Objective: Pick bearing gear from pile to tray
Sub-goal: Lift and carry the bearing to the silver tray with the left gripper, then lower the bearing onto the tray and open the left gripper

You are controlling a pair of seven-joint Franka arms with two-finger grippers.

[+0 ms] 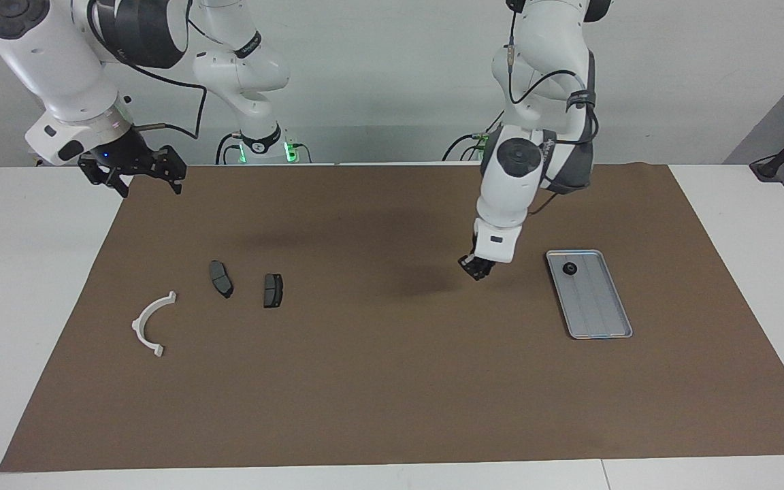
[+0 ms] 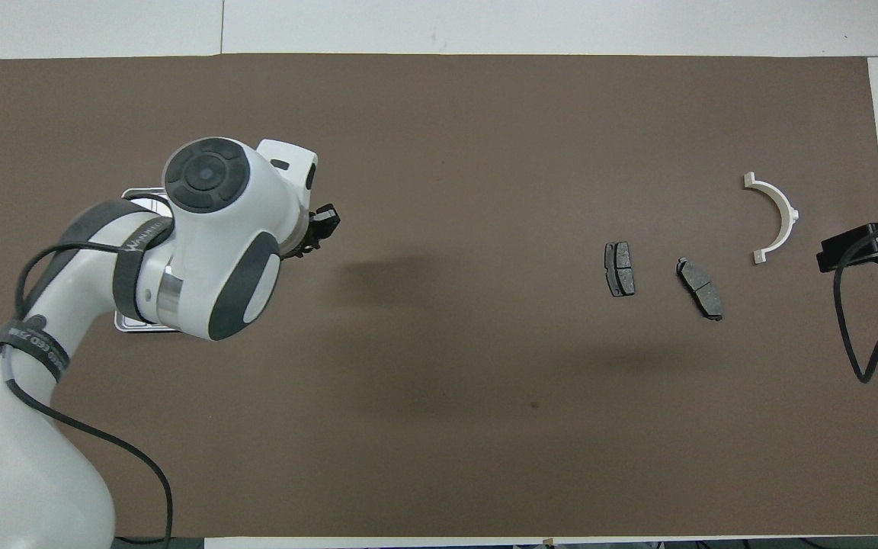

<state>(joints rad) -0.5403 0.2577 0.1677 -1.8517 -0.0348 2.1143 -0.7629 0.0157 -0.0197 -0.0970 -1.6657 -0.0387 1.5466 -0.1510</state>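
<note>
A silver-grey tray [image 1: 599, 307] lies toward the left arm's end of the brown mat, with one small black bearing gear [image 1: 569, 269] in its corner nearest the robots. My left gripper [image 1: 475, 267] hangs shut a hand's width above the mat, beside the tray on the side toward the pile; whether anything is pinched in it does not show. In the overhead view the left arm covers most of the tray [image 2: 128, 326] and the left gripper [image 2: 322, 225] pokes out past it. The pile lies toward the right arm's end: a white half-ring bracket [image 1: 154, 323] and two dark plates [image 1: 221, 278] [image 1: 273, 290].
My right gripper [image 1: 133, 173] waits open, raised over the middle of the mat's right-hand edge; in the overhead view the right gripper [image 2: 858, 244] shows at the frame's edge, beside the bracket [image 2: 774, 217]. The plates [image 2: 620, 268] [image 2: 700, 287] lie flat. The brown mat [image 1: 378, 381] covers most of the white table.
</note>
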